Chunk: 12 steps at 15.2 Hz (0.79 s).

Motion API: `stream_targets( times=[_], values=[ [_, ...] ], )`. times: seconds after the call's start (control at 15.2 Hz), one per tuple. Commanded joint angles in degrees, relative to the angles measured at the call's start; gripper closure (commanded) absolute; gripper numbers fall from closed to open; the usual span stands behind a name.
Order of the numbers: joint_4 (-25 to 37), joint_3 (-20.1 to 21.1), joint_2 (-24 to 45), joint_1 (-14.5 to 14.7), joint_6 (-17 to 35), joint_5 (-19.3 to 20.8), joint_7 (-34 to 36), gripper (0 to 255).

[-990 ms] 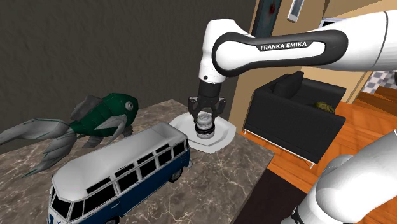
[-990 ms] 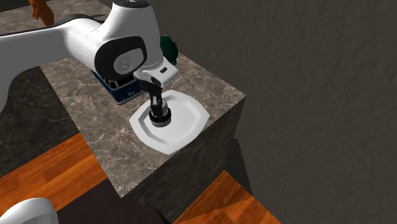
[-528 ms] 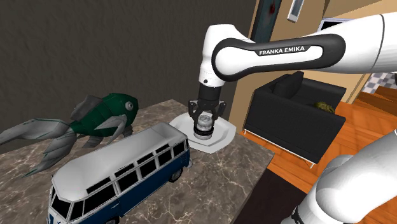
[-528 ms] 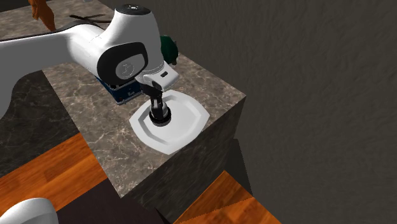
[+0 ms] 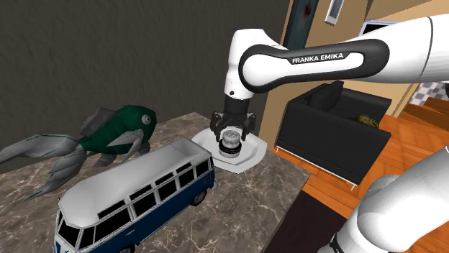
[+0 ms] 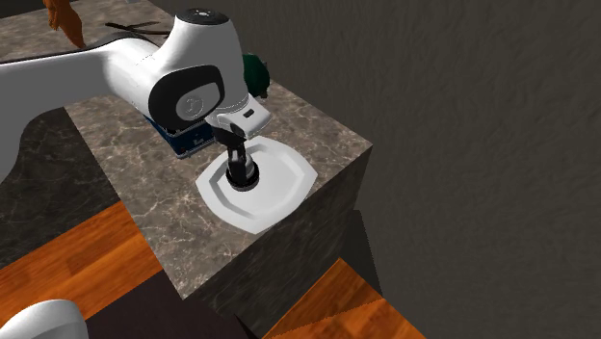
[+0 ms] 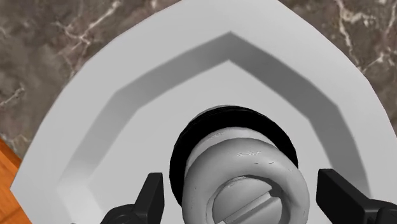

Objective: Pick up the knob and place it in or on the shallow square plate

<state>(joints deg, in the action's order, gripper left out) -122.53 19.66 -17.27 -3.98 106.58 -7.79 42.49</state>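
The knob (image 5: 230, 141), grey and round on a black base, stands upright in the white shallow plate (image 5: 251, 154) at the far corner of the marble table. My black gripper (image 5: 231, 134) hangs straight over it, open, with a finger on each side of the knob. In the wrist view the knob (image 7: 245, 181) sits between the fingers (image 7: 151, 196), which stand clear of its sides, and the plate (image 7: 127, 121) spreads out beneath. From the second exterior view the knob (image 6: 241, 177) rests near the plate's (image 6: 284, 183) middle, under the gripper (image 6: 238, 164).
A blue and white toy van (image 5: 129, 201) lies close to the plate on the shoulder view's left, and a green fish figure (image 5: 115, 129) stands behind it. The table (image 6: 318, 135) drops off just past the plate. A black sofa (image 5: 331, 129) stands beyond on the wood floor.
The fingers have spread apart and let go of the knob, which stays standing in the plate. A second ago the hand was slightly higher, shut on the knob.
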Motion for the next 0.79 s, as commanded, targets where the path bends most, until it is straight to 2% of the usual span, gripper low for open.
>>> stream_targets(
  times=[0.0,0.2,0.73],
  values=[
    [1.7,-0.2,-0.2,-0.1,-1.9,0.1,0.0,0],
    [7.1,-0.6,-0.2,-0.3,-7.3,0.3,0.1,0],
    [7.1,-0.6,-0.2,-0.3,-7.3,0.3,0.1,0]
  ],
)
